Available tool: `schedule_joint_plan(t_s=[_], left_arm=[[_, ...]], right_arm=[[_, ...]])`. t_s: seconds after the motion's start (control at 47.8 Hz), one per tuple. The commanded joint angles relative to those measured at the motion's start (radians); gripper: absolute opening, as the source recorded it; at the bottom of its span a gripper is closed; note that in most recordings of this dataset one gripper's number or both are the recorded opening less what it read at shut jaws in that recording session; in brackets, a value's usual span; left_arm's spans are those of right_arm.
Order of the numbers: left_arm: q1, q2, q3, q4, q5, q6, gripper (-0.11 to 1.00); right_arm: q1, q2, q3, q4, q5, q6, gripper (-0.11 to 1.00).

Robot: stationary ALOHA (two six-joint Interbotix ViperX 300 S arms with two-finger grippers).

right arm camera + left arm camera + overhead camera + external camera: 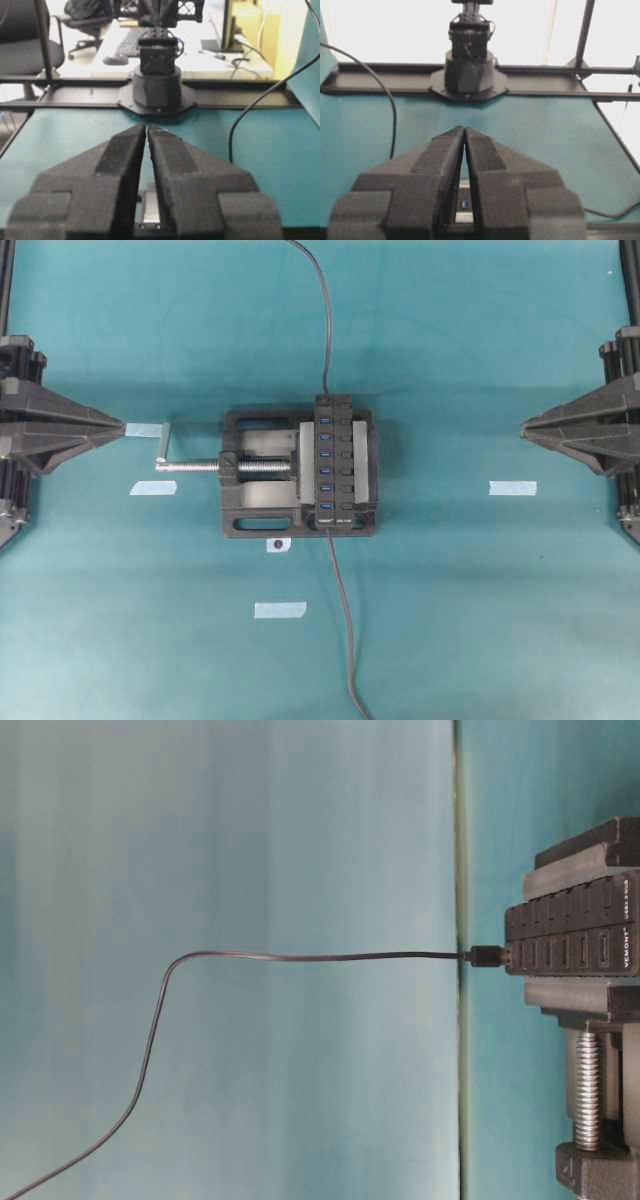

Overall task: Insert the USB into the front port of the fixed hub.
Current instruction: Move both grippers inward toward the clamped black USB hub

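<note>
Teal table (480, 620) carries everything, with strips of pale tape (280, 610) stuck on it. Midway between the two end effectors sits a black vise (255, 475) whose silver screw (195, 466) points toward the left end effector (124, 428). The fixed hub (333, 462) is clamped in it, blue ports in a row, well apart from either end effector. The USB (488, 957) is only partly in the hub's end port, and its thin cable (300, 957) trails away across the table. Another dark cable (318, 310) leaves the hub's opposite end. Left end effector fingers (445, 155) are nearly together, holding nothing. The right end effector (524, 426) likewise has its fingers (170, 155) nearly touching at the tips, empty, facing the vise from the other side
</note>
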Motion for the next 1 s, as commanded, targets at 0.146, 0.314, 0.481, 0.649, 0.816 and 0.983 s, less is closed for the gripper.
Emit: schedule_joint_plan(t_s=[0.146, 0.314, 0.481, 0.649, 0.816, 0.983], left_arm=[[0.009, 0.009, -0.002, 0.011, -0.012, -0.005, 0.00], [0.009, 0.012, -0.006, 0.012, -0.008, -0.003, 0.00], [0.008, 0.029, -0.018, 0.012, 0.021, -0.003, 0.00], [0.006, 0.075, -0.046, 0.012, 0.097, -0.002, 0.00], [-0.003, 0.147, -0.074, 0.012, 0.124, -0.003, 0.00], [-0.017, 0.218, -0.087, 0.012, 0.126, -0.002, 0.00]], right_arm=[[-0.052, 0.055, -0.008, 0.037, 0.044, 0.023, 0.06], [-0.071, 0.126, -0.046, 0.037, 0.120, 0.032, -0.02], [-0.074, 0.199, -0.083, 0.037, 0.189, 0.032, -0.02], [-0.075, 0.273, -0.103, 0.037, 0.225, 0.031, -0.02], [-0.095, 0.307, -0.101, 0.035, 0.225, 0.031, -0.02], [-0.133, 0.314, -0.101, 0.032, 0.229, 0.028, -0.02]])
